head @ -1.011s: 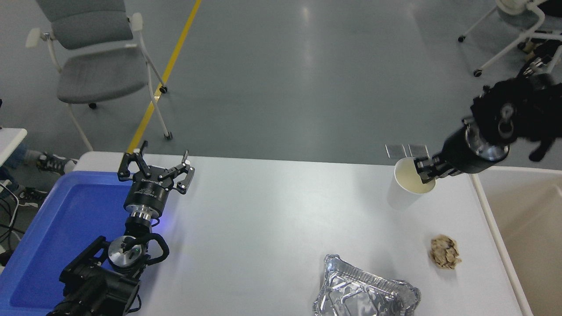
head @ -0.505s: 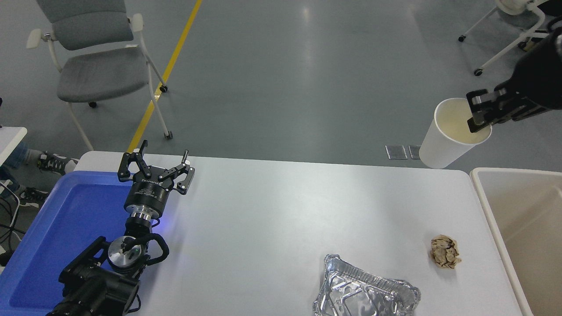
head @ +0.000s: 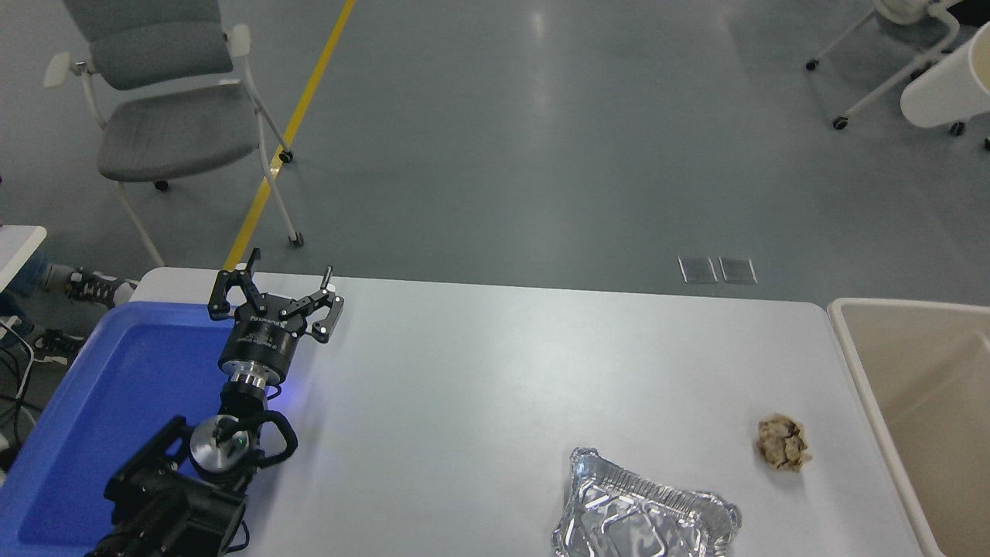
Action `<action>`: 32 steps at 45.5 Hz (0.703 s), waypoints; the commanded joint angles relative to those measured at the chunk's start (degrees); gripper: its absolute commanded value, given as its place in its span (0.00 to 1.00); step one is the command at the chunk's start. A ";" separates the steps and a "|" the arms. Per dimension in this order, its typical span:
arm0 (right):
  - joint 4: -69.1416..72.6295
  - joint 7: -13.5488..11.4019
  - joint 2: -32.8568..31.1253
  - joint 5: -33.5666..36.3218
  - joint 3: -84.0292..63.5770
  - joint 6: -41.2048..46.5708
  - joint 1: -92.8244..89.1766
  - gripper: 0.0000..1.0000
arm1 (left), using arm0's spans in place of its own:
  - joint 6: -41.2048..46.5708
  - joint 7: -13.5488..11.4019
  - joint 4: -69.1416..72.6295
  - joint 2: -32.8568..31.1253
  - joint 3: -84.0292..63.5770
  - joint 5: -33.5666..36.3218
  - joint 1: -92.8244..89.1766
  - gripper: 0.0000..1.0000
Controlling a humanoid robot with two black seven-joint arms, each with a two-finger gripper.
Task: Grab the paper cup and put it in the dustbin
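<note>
While the left arm lay parked at the lower left, its gripper (head: 274, 290) sat with fingers spread apart and nothing between them, over the seam where the blue tray (head: 116, 387) met the table (head: 479, 387). The tray lay under and left of that gripper, running down to the picture's bottom edge. Beyond the gripper, past the table's far edge, stood a grey chair (head: 166, 116) on the floor, with a yellow line (head: 290, 131) beside it.

To the gripper's right the tabletop was bare across its whole middle, giving wide room as far as the far-right corner. Farther right and nearer the camera lay a foil tray (head: 646, 510), cut by the bottom edge, and just beyond it to the right a small brown paper ball (head: 783, 442), apart from the foil.

Right of the ball, flush against the table's right edge, stood the bin (head: 851, 363), its mouth open upward and its inside showing only bare walls.

High above the bin, at the top-right corner, the cup (head: 943, 89) hung in the air, cut by the picture's edge. Its long axis lay tilted close to level, base toward the left and down, mouth toward the right and out of sight. The right gripper was out of view, so its state could not be told.
</note>
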 commanded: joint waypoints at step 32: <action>-54.55 0.03 26.48 15.19 74.61 -28.80 -85.22 0.00 | 0.00 -0.07 0.00 0.01 0.01 -0.06 0.00 0.99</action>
